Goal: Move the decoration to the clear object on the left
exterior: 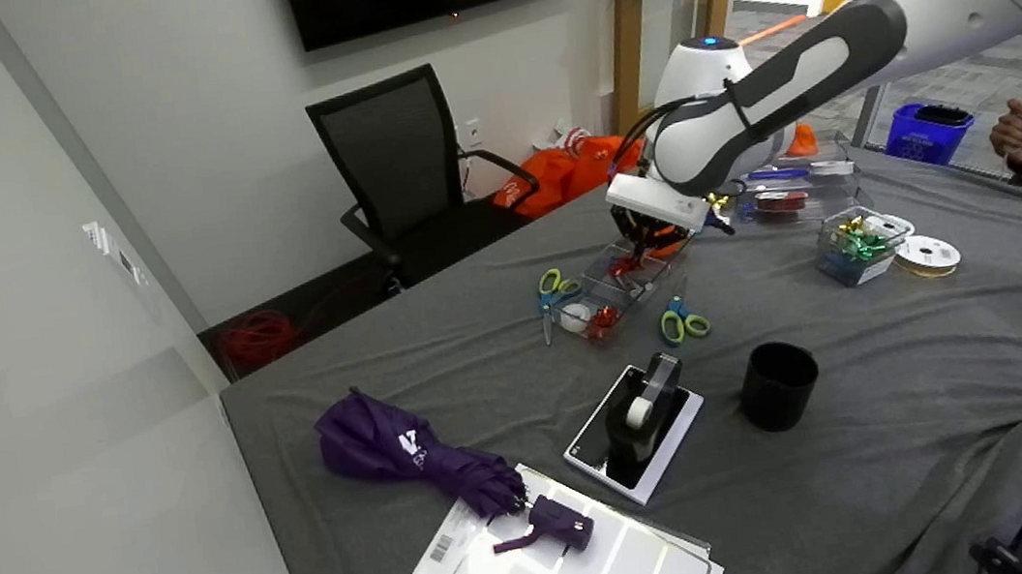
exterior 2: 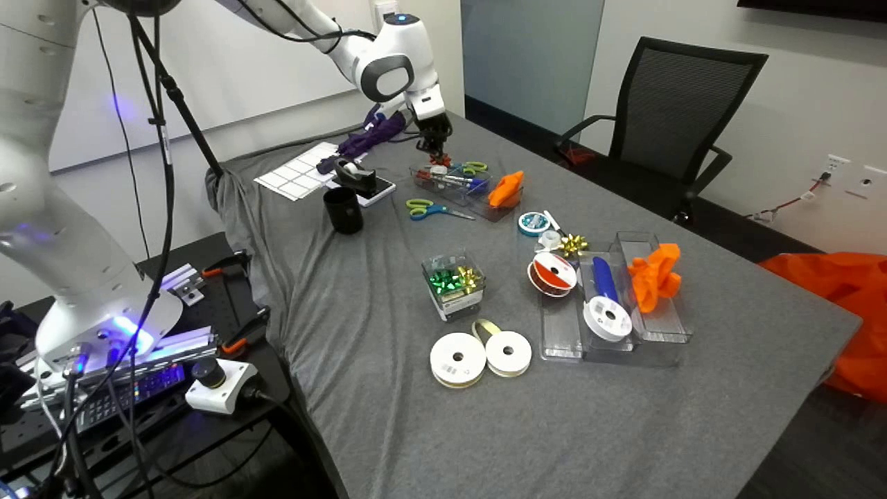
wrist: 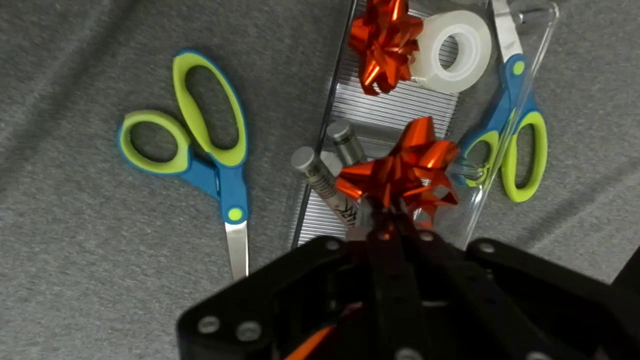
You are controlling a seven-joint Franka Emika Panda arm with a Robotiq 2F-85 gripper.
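Observation:
The decoration is a shiny red bow (wrist: pixel 427 155). My gripper (wrist: pixel 392 205) is shut on it, and it holds the bow over a long clear tray (wrist: pixel 370 107). A second red bow (wrist: pixel 385 50) lies in that tray beside a tape roll (wrist: pixel 452 50). In an exterior view the gripper (exterior 2: pixel 434 149) points down with the held bow (exterior 2: pixel 441 160) at the tray's far end; whether the bow touches the tray is unclear. The clear object, the long tray, is under the gripper. It also shows in an exterior view (exterior: pixel 841 271).
Scissors (wrist: pixel 232 190) lie on both sides of the tray. Markers (wrist: pixel 320 180) are in it, and an orange cloth (exterior 2: pixel 508 188) is in another clear tray next to it. A black mug (exterior 2: pixel 344 210), a tape dispenser (exterior: pixel 641 412), ribbon spools (exterior 2: pixel 457 359) and a larger clear tub (exterior 2: pixel 561 336) stand on the table.

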